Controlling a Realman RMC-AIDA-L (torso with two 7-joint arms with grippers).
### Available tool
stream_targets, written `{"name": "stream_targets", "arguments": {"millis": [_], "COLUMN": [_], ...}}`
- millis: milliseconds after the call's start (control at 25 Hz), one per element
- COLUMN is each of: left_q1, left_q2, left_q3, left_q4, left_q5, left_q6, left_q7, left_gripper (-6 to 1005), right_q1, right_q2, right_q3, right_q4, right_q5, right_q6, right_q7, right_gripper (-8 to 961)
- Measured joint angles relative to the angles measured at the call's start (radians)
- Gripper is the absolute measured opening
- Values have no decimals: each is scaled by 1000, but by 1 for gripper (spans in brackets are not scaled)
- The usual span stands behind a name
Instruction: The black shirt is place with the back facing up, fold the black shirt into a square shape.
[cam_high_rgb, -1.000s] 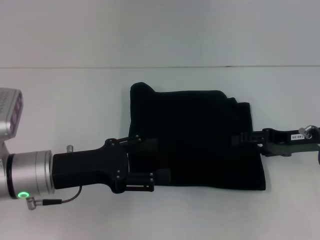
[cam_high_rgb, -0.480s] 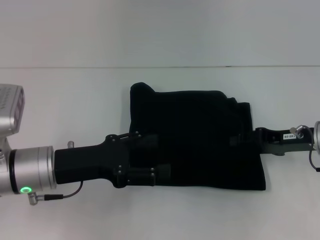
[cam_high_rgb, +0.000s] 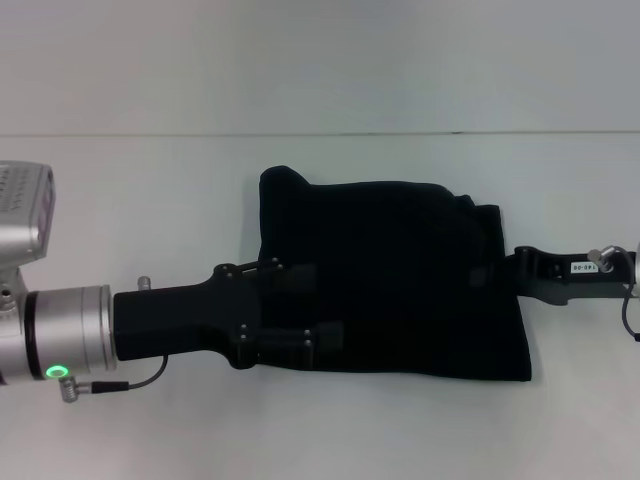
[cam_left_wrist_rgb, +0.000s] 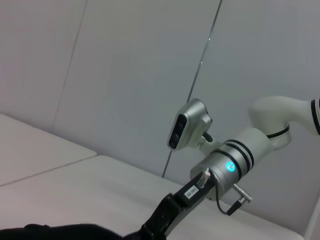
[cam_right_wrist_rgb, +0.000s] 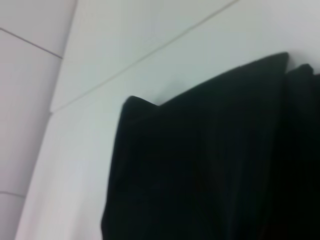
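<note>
Folding stage, late: the black shirt (cam_high_rgb: 390, 280) lies on the white surface (cam_high_rgb: 150, 200) already gathered into a compact, roughly rectangular bundle, not yet a neat square; its right edge shows a layered step and its near-right corner juts outward.

Left gripper (cam_high_rgb: 310, 310): well above the shirt's near-left edge, its 2 fingers (cam_high_rgb: 325, 338) apart, each reaching over the fabric; whether cloth lies between them cannot be told.

Right gripper (cam_high_rgb: 490, 272): at the shirt's right edge, black against black, so the state of its fingers cannot be told. The left wrist view shows this arm (cam_left_wrist_rgb: 225, 167) reaching down to the cloth (cam_left_wrist_rgb: 60, 232).

Next move, as judged: a grip on the right edge, then a fold or a tidy that squares the outline without dragging the layers apart.

Surface: plain white, matte, 1 straight seam across its far part (cam_high_rgb: 320, 133). Room: pale grey panelled wall (cam_left_wrist_rgb: 125, 75) with thin joint lines.
</note>
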Motion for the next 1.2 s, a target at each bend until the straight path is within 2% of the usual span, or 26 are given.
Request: {"name": "stream_targets", "arguments": {"millis": [200,760,1200], "left_q1": [-2,-5,-14], "left_q2": [1,6,11], "left_q3": [1,-5,-8], "left_q4": [0,2,2], "left_q5": [1,-1,1], "left_q6": [-1,-2,-12], "left_q7": [-15,-52,-80], "left_gripper": [908,905,905], "right_q1": [-10,-17,-12], "right_q2": [-7,2,-6], "right_q3": [8,17,19], "right_q4": [-12,-125,-150], "right_q5": [40,82,83], "right_q6": [-38,-149,-174], "right_q7": [-44,-123,-147], "right_gripper": [42,42,64]}}
